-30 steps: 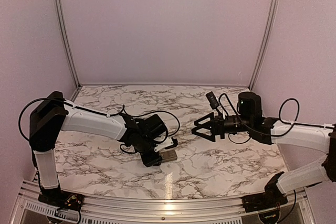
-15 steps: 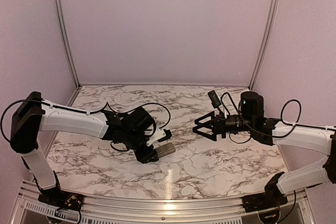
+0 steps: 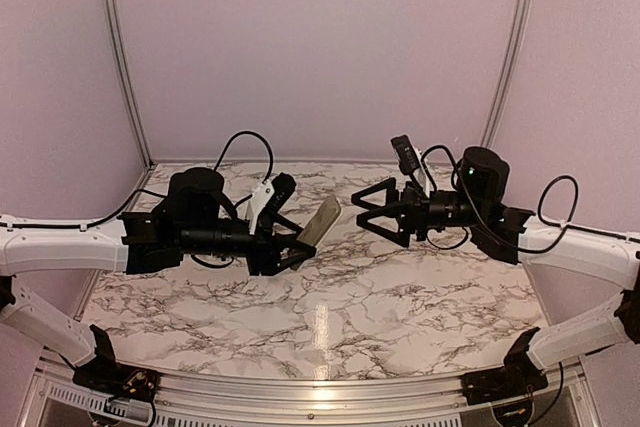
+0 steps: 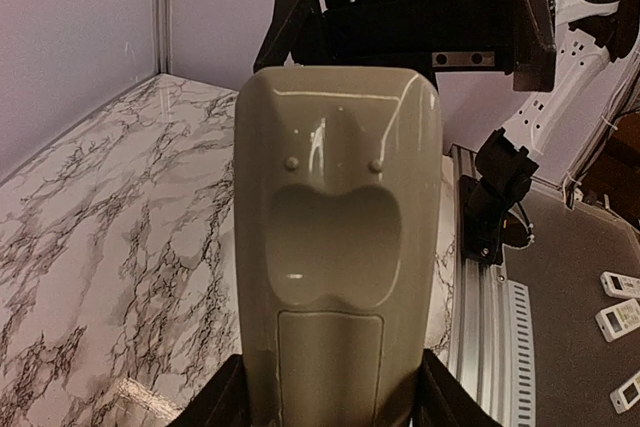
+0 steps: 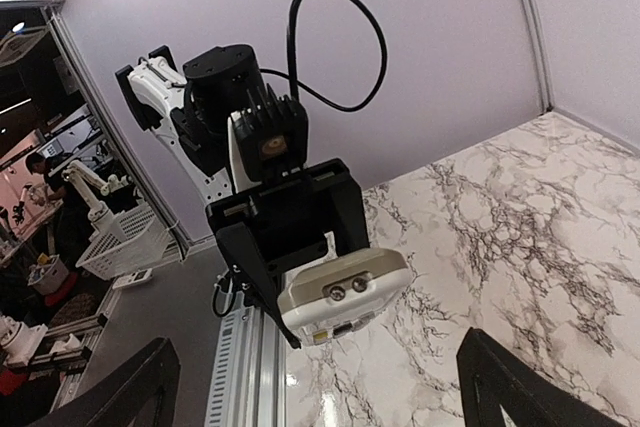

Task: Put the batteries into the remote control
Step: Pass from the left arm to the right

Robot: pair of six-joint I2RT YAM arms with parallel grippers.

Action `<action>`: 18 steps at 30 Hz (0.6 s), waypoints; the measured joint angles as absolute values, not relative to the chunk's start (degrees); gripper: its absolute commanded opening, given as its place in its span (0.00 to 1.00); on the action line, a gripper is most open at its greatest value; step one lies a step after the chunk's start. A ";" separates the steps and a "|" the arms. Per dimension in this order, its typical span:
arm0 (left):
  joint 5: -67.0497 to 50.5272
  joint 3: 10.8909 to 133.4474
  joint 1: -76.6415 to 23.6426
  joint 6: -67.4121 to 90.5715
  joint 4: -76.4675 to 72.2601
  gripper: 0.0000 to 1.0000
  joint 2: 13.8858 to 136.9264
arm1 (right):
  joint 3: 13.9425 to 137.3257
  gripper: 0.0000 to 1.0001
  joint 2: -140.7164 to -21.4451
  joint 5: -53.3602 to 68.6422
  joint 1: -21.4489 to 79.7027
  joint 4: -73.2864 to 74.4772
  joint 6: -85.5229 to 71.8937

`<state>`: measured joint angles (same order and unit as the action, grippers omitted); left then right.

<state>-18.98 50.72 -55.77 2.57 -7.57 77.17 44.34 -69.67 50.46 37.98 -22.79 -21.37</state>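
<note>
Left gripper (image 3: 292,252) is clamping the remote control (image 3: 322,220) by its lower end, with one finger (image 4: 218,403) pressing on each long edge. The remote is riding in the air, off the marble table (image 3: 400,317), and is tilting up and away from the fingers toward the other arm.

Its grey-tan back is facing the left wrist camera. A rectangular panel outline is sitting closest to the fingers, a scooped hollow is lying just beyond it, and two small bumps are showing near the far end. Whether that panel is a fitted cover, I cannot tell.

Just past the remote's free end, and apart from it, the right gripper (image 3: 372,217) is hovering with its jaws standing wide and empty, pointing back at the remote. From the right wrist camera, the remote's end face is showing two small round metal spots.

Farther off, below both grippers, the table is running back to a plain lilac wall (image 3: 320,47). Past the table edge, a few small white handsets (image 4: 617,319) are lying on a grey floor.
</note>
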 measured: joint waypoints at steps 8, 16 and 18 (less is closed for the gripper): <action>-24.67 46.30 -55.75 9.89 -19.86 0.26 74.85 | 48.64 0.88 -73.23 51.22 43.00 -25.32 -20.99; -27.22 45.15 -55.77 13.47 -25.82 0.27 74.85 | 50.92 0.80 -77.84 51.59 45.54 -28.64 -22.70; -27.57 45.15 -55.77 13.98 -26.81 0.27 74.87 | 51.07 0.76 -78.89 51.83 45.91 -30.13 -23.68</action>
<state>-27.57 45.15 -55.77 13.98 -26.81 74.87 51.07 -78.89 51.83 45.91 -30.13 -23.68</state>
